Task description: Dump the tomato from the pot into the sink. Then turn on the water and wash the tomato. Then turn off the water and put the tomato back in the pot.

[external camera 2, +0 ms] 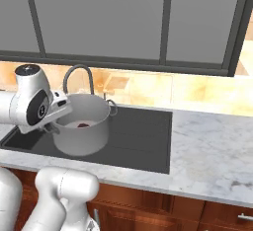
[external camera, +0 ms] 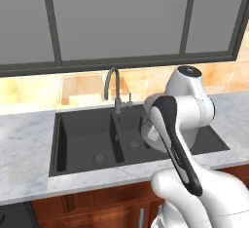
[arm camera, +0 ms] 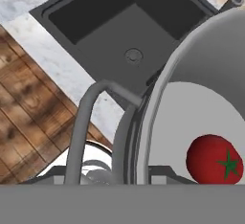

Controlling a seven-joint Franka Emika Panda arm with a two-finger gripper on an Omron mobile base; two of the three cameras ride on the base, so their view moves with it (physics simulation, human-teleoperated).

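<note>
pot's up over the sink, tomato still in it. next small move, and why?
Probably move the pot left, over the large basin: it hangs mostly above the drainboard, held at its loop handle, and the tomato lies on its flat bottom.

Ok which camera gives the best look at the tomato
The hand view: the tomato sits large and clear inside the pot, green stem visible. The right base view shows just a small red patch in the pot; in the left base view the arm blocks it.

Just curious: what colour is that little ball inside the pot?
Glossy red, with a green star-shaped stem mark: the tomato, seen best in the hand view.
</note>
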